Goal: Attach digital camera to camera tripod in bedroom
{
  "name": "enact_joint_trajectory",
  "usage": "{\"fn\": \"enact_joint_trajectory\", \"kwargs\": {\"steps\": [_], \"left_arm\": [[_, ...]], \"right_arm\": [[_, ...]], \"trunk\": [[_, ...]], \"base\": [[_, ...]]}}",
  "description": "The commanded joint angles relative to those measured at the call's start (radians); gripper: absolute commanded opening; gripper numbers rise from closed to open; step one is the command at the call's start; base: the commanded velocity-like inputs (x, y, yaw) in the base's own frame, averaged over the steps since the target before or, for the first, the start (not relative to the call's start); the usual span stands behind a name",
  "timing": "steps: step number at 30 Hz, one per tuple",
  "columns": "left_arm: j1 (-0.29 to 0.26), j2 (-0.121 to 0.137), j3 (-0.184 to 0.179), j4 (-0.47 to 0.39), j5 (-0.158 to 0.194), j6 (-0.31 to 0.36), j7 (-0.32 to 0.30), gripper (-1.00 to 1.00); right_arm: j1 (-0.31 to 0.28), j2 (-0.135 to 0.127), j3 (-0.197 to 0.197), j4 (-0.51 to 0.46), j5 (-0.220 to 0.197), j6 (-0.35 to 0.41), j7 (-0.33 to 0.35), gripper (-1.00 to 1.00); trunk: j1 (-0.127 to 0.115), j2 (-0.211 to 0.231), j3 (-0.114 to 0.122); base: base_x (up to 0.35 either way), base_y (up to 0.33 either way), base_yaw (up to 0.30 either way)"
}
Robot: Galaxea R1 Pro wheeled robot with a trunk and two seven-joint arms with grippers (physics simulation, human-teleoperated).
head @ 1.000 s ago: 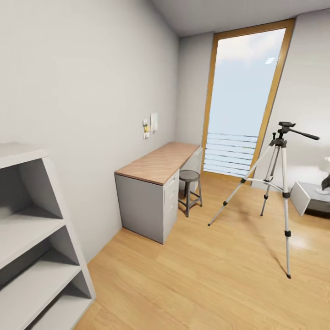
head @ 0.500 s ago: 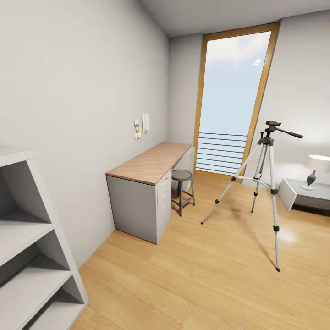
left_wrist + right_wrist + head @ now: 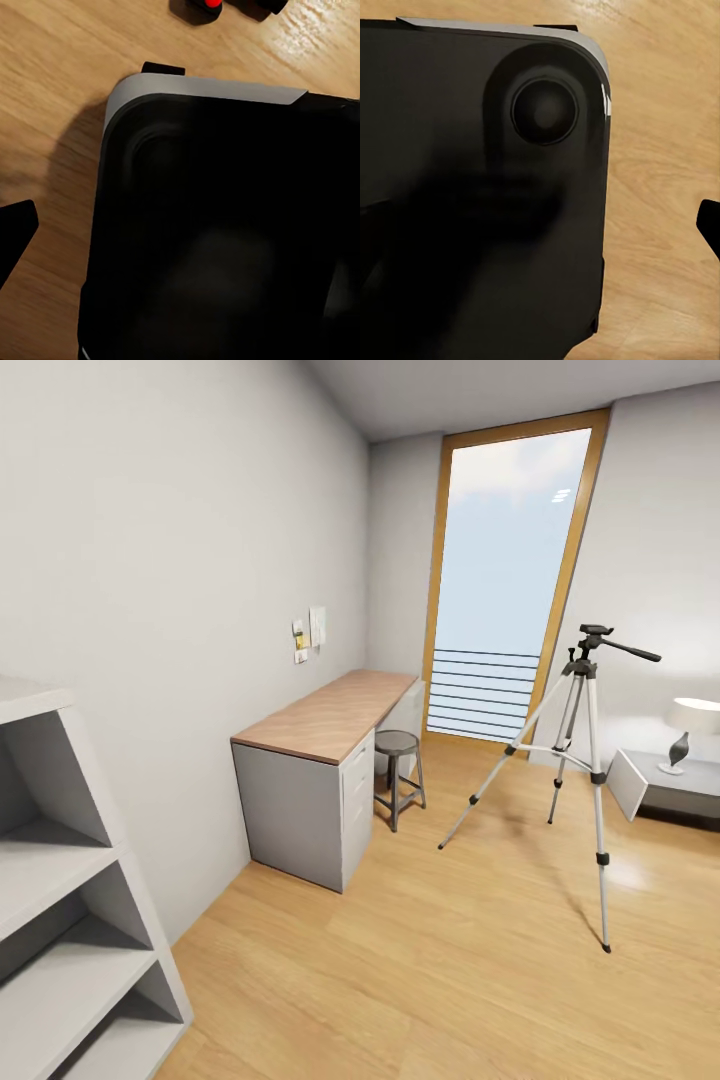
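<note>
Right now you are in the bedroom, looking for the camera. The tripod (image 3: 590,760) stands on the wood floor (image 3: 420,960) near the window (image 3: 505,570), well apart from the desk (image 3: 325,720). No camera yet. You cannot tell how either gripper stands. Next, find the camera.

Head view faces bedroom, wrist views look down, close above floor (image 3: 45,82)
</note>
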Motion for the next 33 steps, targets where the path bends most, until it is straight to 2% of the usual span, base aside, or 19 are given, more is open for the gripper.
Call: {"fn": "enact_joint_trajectory", "kwargs": {"steps": [1,10,23,33], "left_arm": [[0.000,0.000,0.000,-0.001,0.008,-0.002,0.000,1.00],[0.000,0.000,0.000,-0.001,0.010,-0.002,0.000,1.00],[0.000,0.000,0.000,-0.001,0.011,-0.002,0.001,1.00],[0.000,0.000,0.000,-0.001,0.011,-0.002,0.000,1.00]], "right_arm": [[0.000,0.000,0.000,0.000,0.000,-0.004,0.000,1.00],[0.000,-0.001,0.000,0.000,0.000,-0.004,0.000,1.00],[0.000,-0.001,0.000,0.000,0.000,-0.002,-0.002,1.00],[0.000,0.000,0.000,0.000,0.000,-0.003,-0.002,1.00]], "trunk": [[0.000,0.000,-0.001],[0.000,0.000,-0.001],[0.000,0.000,-0.001],[0.000,0.000,-0.001]], "base": [[0.000,0.000,0.000],[-0.033,0.000,0.000],[-0.246,0.000,0.000],[-0.036,0.000,0.000]]}}
